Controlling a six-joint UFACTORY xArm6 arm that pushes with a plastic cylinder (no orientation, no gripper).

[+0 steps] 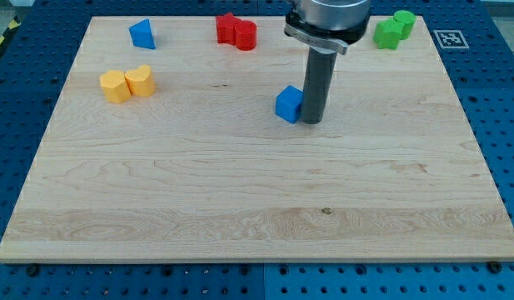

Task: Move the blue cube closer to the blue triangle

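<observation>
The blue cube (287, 104) sits on the wooden board a little right of centre, in the upper half of the view. The blue triangle (142, 34) lies near the board's top left. My tip (311, 122) rests on the board right beside the cube, at its right side, touching it or nearly so. The rod rises from there to the arm's grey mount at the view's top.
Two red blocks (237, 32) lie together at the top centre. Two green blocks (394, 29) lie at the top right. Two yellow blocks (127, 83) lie at the left. The wooden board (257, 217) rests on a blue perforated table.
</observation>
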